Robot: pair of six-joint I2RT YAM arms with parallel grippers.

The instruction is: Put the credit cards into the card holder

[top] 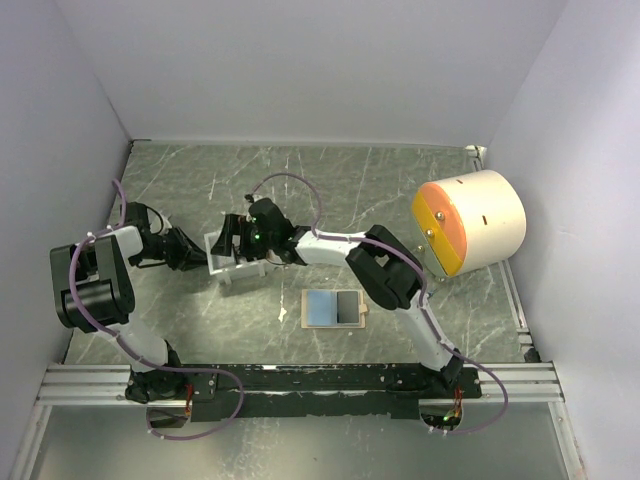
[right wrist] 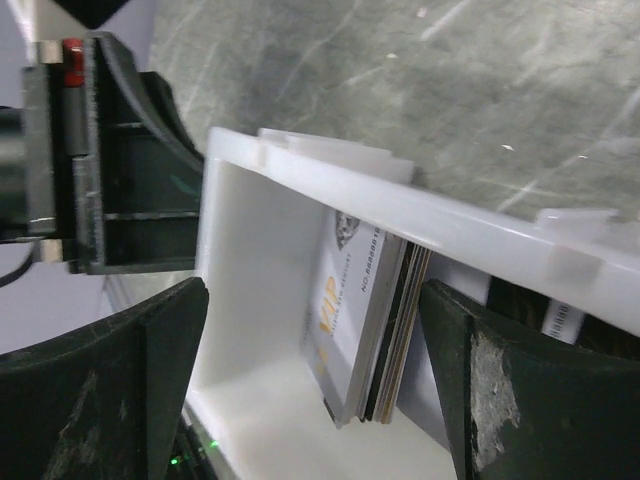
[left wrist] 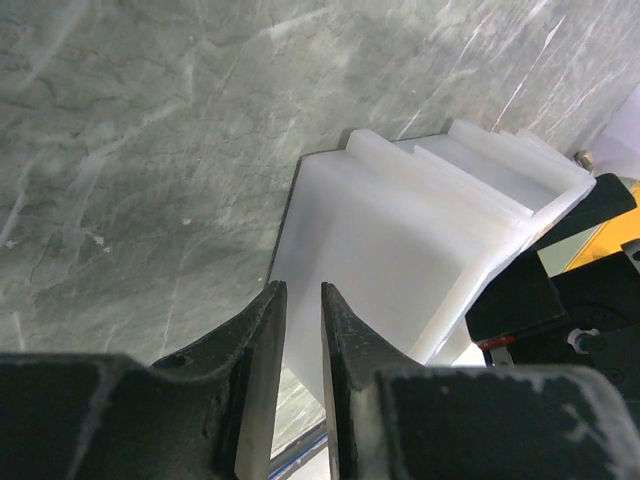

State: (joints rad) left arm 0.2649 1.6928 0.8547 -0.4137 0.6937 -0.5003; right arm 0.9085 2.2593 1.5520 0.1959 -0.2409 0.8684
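Observation:
Several credit cards (right wrist: pixel 365 320) stand on edge as a stack inside a white tray (right wrist: pixel 400 205); the front one is pale with orange "VIP" lettering. My right gripper (right wrist: pixel 318 375) is open, one finger on each side of the stack, not touching it. In the top view it (top: pixel 238 240) hangs over the tray (top: pixel 222 268). My left gripper (left wrist: pixel 300 292) is nearly closed outside the tray's (left wrist: pixel 400 230) end wall, and shows at the tray's left edge in the top view (top: pixel 200 255). The tan card holder (top: pixel 335 308) lies open in the middle of the table, showing a blue and a dark panel.
A large white cylinder (top: pixel 470 222) with an orange and yellow face stands at the right. White walls close in the green marble table (top: pixel 330 180) on the left, far and right sides. A black rail (top: pixel 320 380) runs along the near edge.

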